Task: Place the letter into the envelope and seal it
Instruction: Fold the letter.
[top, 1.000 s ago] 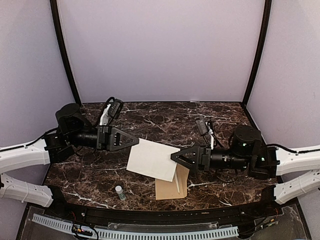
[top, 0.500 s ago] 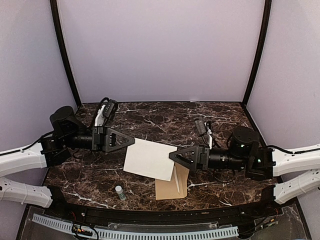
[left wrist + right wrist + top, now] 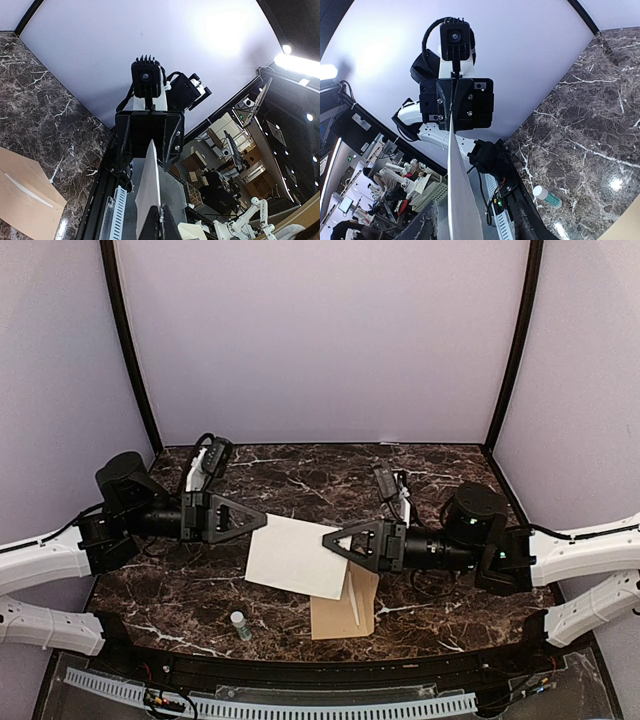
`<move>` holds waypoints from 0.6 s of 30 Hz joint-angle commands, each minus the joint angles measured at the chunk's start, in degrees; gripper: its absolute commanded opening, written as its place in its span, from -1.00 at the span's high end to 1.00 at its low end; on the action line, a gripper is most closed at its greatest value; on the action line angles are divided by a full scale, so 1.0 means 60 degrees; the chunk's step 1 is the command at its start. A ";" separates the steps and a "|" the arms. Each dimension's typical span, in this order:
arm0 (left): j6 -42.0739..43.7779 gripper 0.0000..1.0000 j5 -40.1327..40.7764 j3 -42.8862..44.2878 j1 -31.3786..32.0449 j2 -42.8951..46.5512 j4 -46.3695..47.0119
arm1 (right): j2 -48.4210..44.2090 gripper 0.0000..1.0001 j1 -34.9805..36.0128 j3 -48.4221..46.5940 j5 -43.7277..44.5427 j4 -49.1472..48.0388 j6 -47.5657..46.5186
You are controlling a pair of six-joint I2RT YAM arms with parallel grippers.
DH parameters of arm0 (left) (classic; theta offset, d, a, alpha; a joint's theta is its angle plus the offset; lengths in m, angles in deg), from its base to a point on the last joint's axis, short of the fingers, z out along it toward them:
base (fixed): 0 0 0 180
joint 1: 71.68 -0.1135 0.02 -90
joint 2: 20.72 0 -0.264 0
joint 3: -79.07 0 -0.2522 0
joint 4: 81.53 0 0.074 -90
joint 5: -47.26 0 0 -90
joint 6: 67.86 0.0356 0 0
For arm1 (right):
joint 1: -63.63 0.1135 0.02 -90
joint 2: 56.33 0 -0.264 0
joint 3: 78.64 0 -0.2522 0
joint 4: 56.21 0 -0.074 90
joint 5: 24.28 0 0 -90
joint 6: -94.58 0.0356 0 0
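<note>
So the letter [image 3: 295, 558] is up off the tabletop [image 3: 330, 475], hanging between the 2 arms as 1 flat white sheet. The left gripper [image 3: 262, 523] has its jaws clenched on the sheet's left edge; in the left wrist view the paper runs edge-on straight out from between them.

The right gripper [image 3: 328, 538] sits at the sheet's opposite edge. In the right wrist view the paper passes edge-on between its fingers [image 3: 526, 222], with a gap on both sides, so those jaws look released and are straddling the paper, not pinching it.

The envelope [image 3: 345, 612] lies flat on the tabletop near the front edge, below the right gripper. From the top camera the letter's near right corner covers its upper left part. I can't tell whether the 2 touch.

A small bottle [image 3: 240, 625] stands on the tabletop left of the envelope, apart from it.
</note>
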 commanded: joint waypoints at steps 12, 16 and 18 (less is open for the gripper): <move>0.0029 1.00 -0.0053 -0.0090 0.0046 0.0285 -0.0092 | -0.0264 0.73 0.0018 0.0197 0.0051 -0.0932 0.0208; 0.0080 1.00 -0.0036 -0.0071 0.0045 0.0287 -0.0224 | -0.0386 1.00 0.0027 0.0288 0.0283 -0.0771 0.0185; 0.0144 1.00 0.0016 -0.0051 0.0046 0.0280 -0.0382 | -0.0524 1.00 0.0012 0.0433 0.0448 -0.0783 0.0197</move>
